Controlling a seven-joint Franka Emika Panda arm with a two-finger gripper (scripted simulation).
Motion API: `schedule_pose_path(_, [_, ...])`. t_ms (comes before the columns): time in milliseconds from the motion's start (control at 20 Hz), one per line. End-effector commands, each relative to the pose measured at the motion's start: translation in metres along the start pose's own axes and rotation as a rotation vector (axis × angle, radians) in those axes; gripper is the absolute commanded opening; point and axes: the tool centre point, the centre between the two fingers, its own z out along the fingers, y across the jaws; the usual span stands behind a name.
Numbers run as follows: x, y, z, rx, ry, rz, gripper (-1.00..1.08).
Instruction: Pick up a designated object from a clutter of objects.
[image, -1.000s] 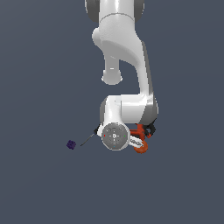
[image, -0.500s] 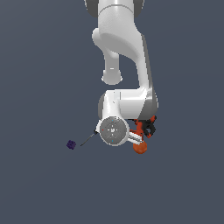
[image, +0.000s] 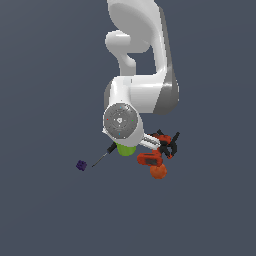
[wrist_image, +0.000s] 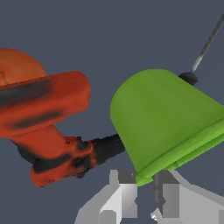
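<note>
The lime-green cup (wrist_image: 166, 122) fills the wrist view, tilted, with its rim wall between my two grey fingers (wrist_image: 120, 194). My gripper (wrist_image: 144, 181) is shut on that rim. In the exterior view only a sliver of the green cup (image: 126, 149) shows below the round wrist flange (image: 120, 120), which hides the fingers. The orange-and-black drill (wrist_image: 43, 113) lies beside the cup, and it also shows in the exterior view (image: 158, 155). The thin screwdriver (image: 102, 157) lies on the cup's other side, and its shaft (wrist_image: 205, 46) shows behind the cup.
A tiny purple cube (image: 81, 165) lies apart toward the exterior view's left, past the screwdriver's tip. The white arm (image: 142, 60) stands over the clutter. The floor is plain dark grey.
The wrist and arm have shifted up the exterior view and look larger. The green cup now peeks out below the flange, where it was hidden before. The drill has shifted and turned a little; the screwdriver and cube stay put.
</note>
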Motion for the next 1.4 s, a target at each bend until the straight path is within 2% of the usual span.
schedule_pose_path(0, [-0.017,0.012,-0.018,0.001,0.001,0.000,-1.00])
schedule_pose_path(800, [-0.134,0.093,-0.139,-0.004,-0.008,0.001,-1.00])
schedule_pose_path(1100, [-0.162,0.113,-0.171,-0.005,-0.010,0.001,-1.00])
schedule_pose_path(1350, [-0.174,0.122,-0.186,-0.006,-0.012,0.000,-1.00])
